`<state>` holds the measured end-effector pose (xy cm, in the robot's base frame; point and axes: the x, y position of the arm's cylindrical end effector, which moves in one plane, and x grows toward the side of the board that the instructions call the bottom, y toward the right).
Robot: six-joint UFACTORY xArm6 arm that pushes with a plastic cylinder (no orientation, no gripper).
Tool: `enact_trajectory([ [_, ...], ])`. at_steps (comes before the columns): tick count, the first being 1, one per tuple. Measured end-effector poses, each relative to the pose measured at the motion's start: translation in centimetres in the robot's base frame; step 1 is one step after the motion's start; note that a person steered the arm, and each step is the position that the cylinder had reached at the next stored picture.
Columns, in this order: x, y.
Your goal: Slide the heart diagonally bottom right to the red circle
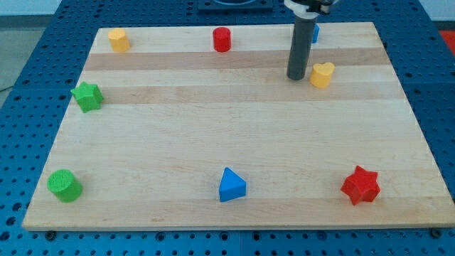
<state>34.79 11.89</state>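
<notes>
The yellow heart (322, 74) sits on the table (213, 142) well to the right of, and a little below, the red circle (222, 39). The tip (296, 77) stands just beside the heart on the side facing the red circle, seemingly not quite touching. That is probably the wrong side, since a push toward the circle would have to start from the heart's far side. The arm carries no claw (only the rod), so nothing opens or shuts.
</notes>
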Motion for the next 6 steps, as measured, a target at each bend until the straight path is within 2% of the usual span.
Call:
enact_trajectory([
  [1, 3.7, 2.9],
  [2, 4.6, 8.2],
  [3, 3.8, 11.6],
  [4, 1.6, 8.6],
  [5, -0.8, 0.2],
  [6, -1.7, -5.3],
])
